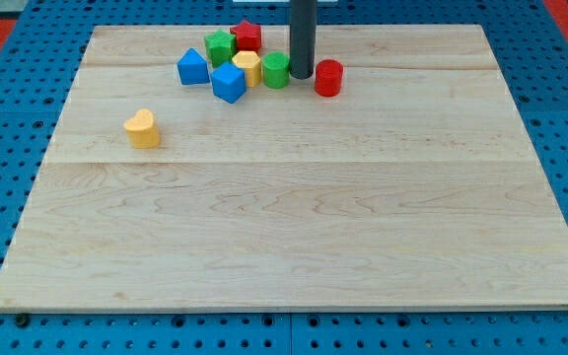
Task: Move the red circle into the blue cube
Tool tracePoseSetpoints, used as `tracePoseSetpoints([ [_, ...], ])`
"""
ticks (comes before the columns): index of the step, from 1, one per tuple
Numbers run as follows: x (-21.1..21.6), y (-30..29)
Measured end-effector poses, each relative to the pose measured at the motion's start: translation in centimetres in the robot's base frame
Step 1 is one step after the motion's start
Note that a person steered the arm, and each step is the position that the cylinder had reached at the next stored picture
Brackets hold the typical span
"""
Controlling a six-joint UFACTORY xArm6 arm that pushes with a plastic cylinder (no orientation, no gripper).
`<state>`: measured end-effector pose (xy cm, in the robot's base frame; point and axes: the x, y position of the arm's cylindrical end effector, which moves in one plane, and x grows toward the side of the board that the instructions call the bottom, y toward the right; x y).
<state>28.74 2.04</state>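
Bright, even light from overhead, no hard glare. Bench (pixel 294 227) evenly lit, wood grain sharp right across. Blocks cast only short soft shadows at their bases; red circle (pixel 328 77) just right of the tool's tip (pixel 302 77) shows a faint one beneath it. Rod reads dark with a dull vertical sheen, little detail. Colours saturated, edges of blocks slightly soft from low resolution. Bench edges look straight, mild perspective taper toward the tool's side, no obvious bowing. No motion blur.
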Motion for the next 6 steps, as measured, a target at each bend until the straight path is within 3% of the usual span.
tracePoseSetpoints([
  [1,-3.7,0.8],
  [2,-1.4,-2.6],
  [3,-2.3,-2.1],
  [4,-6.6,3.9],
  [5,-3.7,7.6],
  [6,1.0,6.0],
])
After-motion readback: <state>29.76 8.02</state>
